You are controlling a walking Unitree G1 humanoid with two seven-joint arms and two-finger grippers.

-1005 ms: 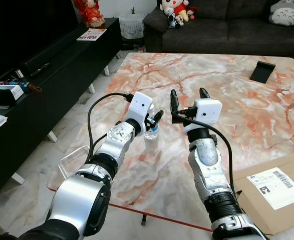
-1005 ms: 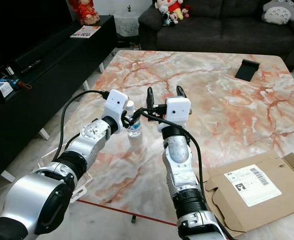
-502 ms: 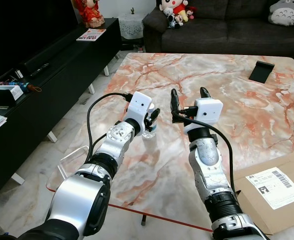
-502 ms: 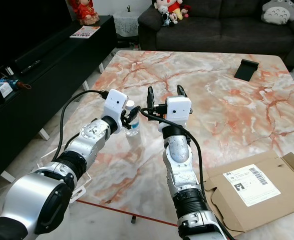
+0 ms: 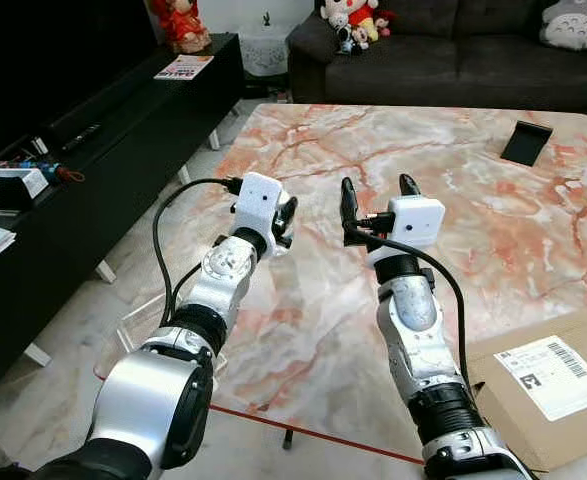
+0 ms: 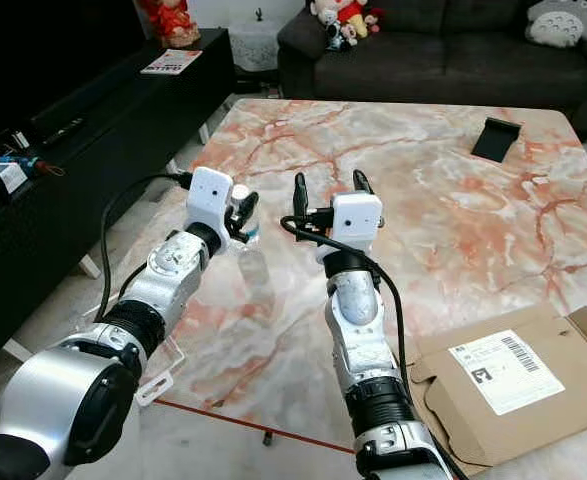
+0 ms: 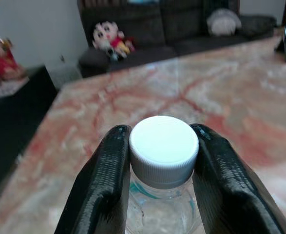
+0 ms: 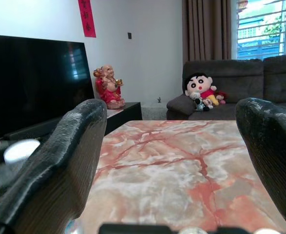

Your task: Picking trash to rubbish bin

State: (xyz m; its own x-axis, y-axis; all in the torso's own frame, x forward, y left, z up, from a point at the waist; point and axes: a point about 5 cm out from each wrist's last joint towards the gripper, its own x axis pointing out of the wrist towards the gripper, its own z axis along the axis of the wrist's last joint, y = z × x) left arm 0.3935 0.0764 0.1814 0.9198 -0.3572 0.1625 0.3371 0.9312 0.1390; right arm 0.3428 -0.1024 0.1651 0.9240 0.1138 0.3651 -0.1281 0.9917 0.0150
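Over the marble tabletop [image 5: 493, 190] near its L edge, L gripper [image 7: 157, 165] had its fingers [image 7: 104, 190] clamped on the bottle [image 7: 163, 146] neck under the white cap; label unreadable. R gripper [image 5: 373, 195] fingers spread wide, empty. Vs 1 s ago: bottle lifted off the tabletop, moved left.

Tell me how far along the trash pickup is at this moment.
Done: the left gripper is shut on the plastic bottle, its fingers just under the white cap, at the marble table's left edge. In hand: carrying it. Left: the drop into a bin. The right gripper is open, unladen, above the table. A cardboard box lies at the table's near right corner.
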